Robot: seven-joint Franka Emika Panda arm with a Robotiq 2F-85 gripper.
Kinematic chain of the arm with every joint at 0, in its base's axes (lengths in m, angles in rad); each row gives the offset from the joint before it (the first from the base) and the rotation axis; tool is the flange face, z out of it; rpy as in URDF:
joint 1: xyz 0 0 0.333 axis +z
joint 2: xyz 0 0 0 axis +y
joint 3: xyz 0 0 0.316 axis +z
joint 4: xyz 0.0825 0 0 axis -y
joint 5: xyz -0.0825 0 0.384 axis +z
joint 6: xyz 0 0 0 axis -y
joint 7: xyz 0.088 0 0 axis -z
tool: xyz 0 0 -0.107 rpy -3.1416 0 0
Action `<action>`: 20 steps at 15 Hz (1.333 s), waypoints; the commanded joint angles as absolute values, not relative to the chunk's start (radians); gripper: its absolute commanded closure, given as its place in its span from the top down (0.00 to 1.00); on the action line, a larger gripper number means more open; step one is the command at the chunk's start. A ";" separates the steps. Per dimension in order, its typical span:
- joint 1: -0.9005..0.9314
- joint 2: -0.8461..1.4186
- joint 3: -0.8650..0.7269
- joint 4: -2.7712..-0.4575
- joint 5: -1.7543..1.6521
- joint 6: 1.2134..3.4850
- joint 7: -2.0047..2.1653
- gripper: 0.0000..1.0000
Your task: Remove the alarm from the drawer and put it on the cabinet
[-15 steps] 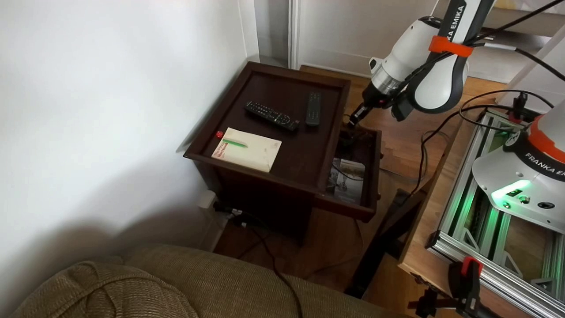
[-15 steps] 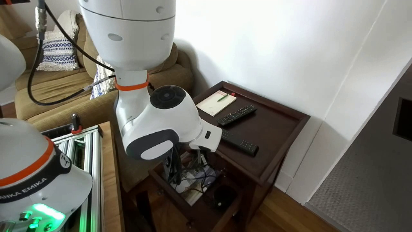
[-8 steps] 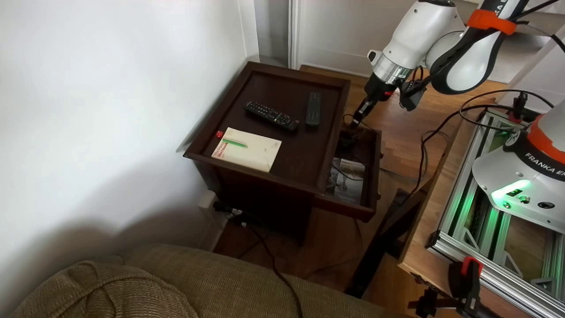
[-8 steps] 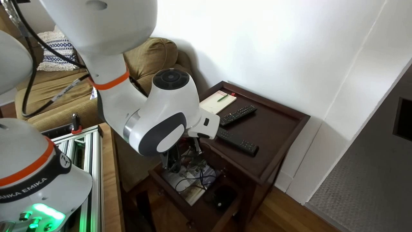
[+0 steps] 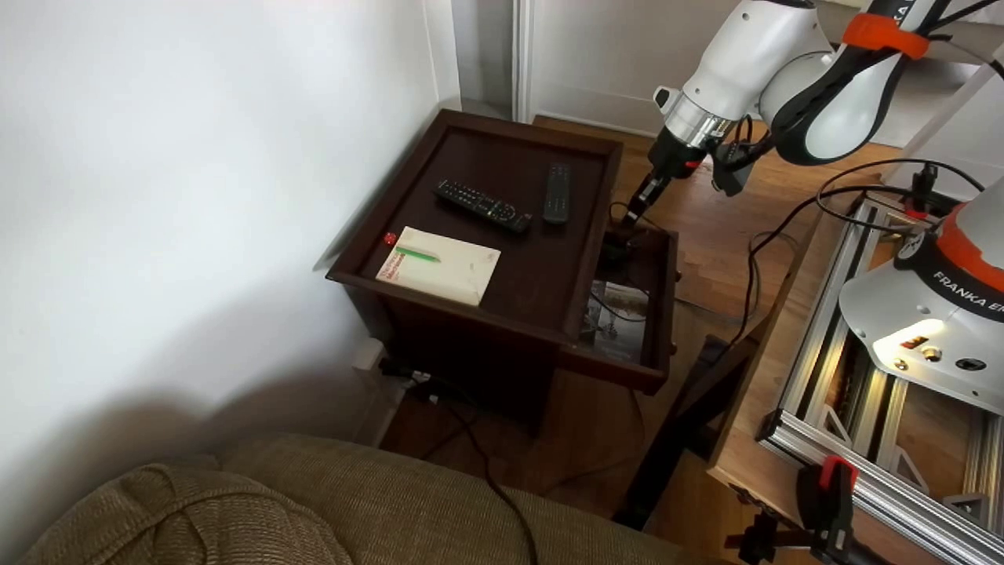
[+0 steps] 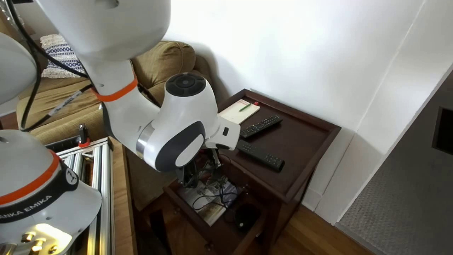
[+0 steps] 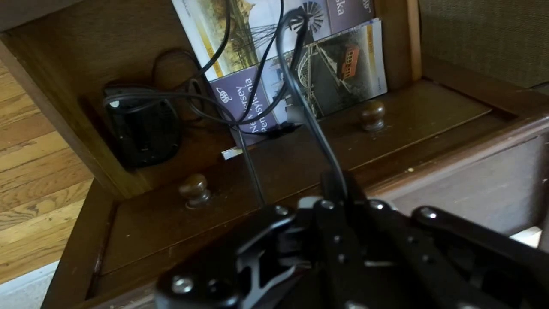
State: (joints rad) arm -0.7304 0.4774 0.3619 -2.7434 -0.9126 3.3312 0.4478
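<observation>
Arm [image 5: 745, 55] moved a little since a sec ago, base light [image 5: 906, 339] gone green to yellow, gripper [image 5: 630, 220] hardly shifted

Wrist view: gripper closed, pinching a black cable [image 7: 315, 128] that loops out over the drawer [image 7: 64, 116], itself pulled out frm cabinet's front. Alarm [image 7: 143, 133] lies in drawer nr cabinet's front, apart frm gripper, black cable running over it too. Printed brochures [image 7: 343, 90] next to alarm, also nr cabinet, 1 cover w/ "New Jersey" on it. Cabinet's front has 2 round wooden knobs [image 7: 372, 113]; wood floor [image 7: 43, 171] shows beside cabinet.

In an exterior view: gripper points down at a slant just off cabinet's rim, drawer side. On cabinet's top: 2 black remotes [image 5: 557, 194], apart frm each other; pale booklet [image 5: 451, 278] nr cabinet's edge, green pen [image 5: 418, 254] lying on it, small red item [image 5: 390, 238] just beside. White wall [image 5: 235, 157] right behind cabinet; brown sofa [image 5: 408, 502] alongside; wooden bench [image 5: 749, 424] w/ robot base [image 5: 882, 298] across frm cabinet's drawer side.

In an exterior view: patterned pillow [image 6: 63, 56] on sofa, off past 1 end of cabinet; grey carpet [image 6: 396, 198] past opp. end. Cabinet's top here again holds remotes & booklet, partly behind arm. Alarm shows dark & low in drawer, close to cabinet; gripper above drawer, partly hidden behind arm.
</observation>
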 commanded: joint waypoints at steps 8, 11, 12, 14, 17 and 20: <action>-0.487 0.149 0.162 -2.734 -0.847 3.306 0.435 0.01; -0.421 -0.030 0.095 -2.757 -0.807 3.269 0.433 0.01; -0.415 -0.087 0.083 -2.760 -0.802 3.247 0.436 0.01; -0.446 -0.203 0.110 -2.780 -0.834 3.178 0.475 0.01; -0.492 -0.269 0.175 -2.745 -0.952 3.078 0.610 0.01; -0.458 -0.303 0.189 -2.748 -1.032 2.974 0.711 0.01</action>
